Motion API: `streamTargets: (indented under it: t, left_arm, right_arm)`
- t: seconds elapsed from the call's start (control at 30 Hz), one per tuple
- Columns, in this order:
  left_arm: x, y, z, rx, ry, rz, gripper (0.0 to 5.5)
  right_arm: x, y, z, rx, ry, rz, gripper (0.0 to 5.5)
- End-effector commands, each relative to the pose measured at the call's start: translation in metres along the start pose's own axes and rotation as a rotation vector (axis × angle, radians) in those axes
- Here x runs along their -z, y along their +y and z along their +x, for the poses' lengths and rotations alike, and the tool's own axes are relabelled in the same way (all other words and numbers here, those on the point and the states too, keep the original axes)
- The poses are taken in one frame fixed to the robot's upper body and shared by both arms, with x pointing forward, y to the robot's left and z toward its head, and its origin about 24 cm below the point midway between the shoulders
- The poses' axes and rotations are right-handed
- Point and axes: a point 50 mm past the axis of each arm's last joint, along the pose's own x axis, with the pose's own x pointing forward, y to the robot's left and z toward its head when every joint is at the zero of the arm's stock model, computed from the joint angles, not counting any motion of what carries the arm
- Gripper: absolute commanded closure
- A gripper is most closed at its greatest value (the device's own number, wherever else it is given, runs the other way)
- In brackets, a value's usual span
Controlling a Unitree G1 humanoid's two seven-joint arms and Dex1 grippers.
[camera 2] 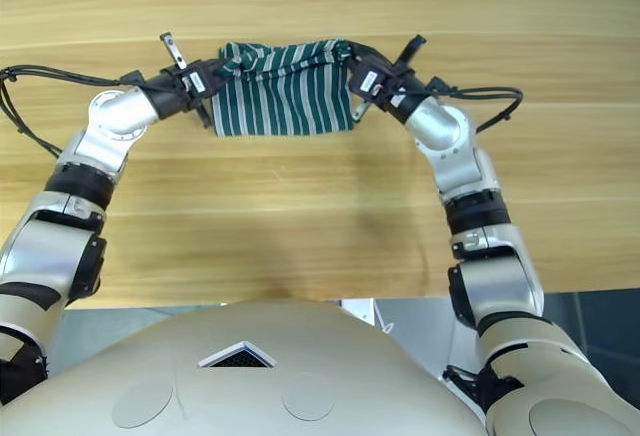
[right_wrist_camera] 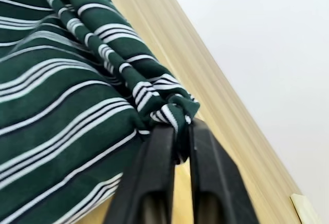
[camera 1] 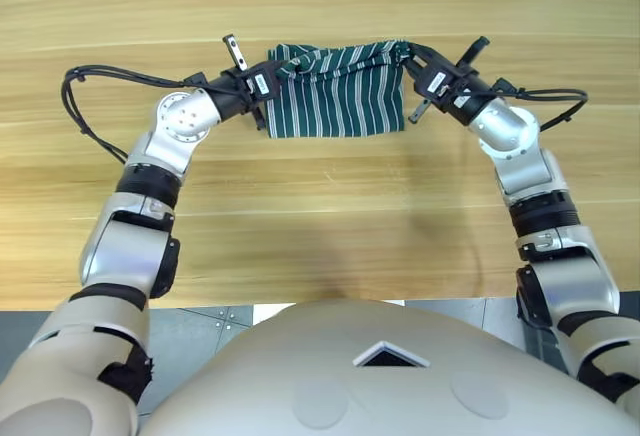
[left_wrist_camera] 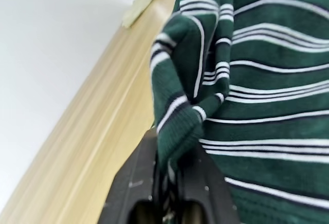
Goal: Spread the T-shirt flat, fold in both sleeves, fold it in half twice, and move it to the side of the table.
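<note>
I have the folded T-shirt (camera 1: 338,91) stretched between both arms over the far middle of the worktop (camera 1: 320,226). Its long axis runs left to right and its stripes run from the far edge toward me. The left tool (camera 1: 266,80) pinches the bunched far-left corner and the right tool (camera 1: 410,56) pinches the far-right one; I cannot tell whether the near edge rests on the wood.
</note>
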Motion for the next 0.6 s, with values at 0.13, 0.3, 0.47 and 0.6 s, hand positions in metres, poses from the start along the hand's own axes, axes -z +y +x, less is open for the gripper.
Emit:
streamTargets:
  t: [0.13, 0.3, 0.47, 0.6]
  left_arm:
    - [-0.004, 0.010, 0.016, -0.039, -0.003, -0.021, 5.37]
    - [0.000, 0.021, 0.020, -0.127, 0.042, -0.082, 4.58]
    - [0.010, 0.032, 0.017, -0.275, 0.128, -0.154, 3.84]
    - [0.011, 0.034, 0.019, -0.323, 0.127, -0.252, 3.81]
  right_arm:
    - [0.000, -0.015, 0.010, 0.062, 0.006, -0.014, 3.75]
    - [0.002, -0.013, 0.018, 0.074, 0.018, -0.015, 2.84]
    - [-0.029, 0.016, 0.030, -0.017, -0.125, -0.059, 2.02]
    - [-0.061, 0.051, 0.059, -0.135, -0.222, -0.096, 1.25]
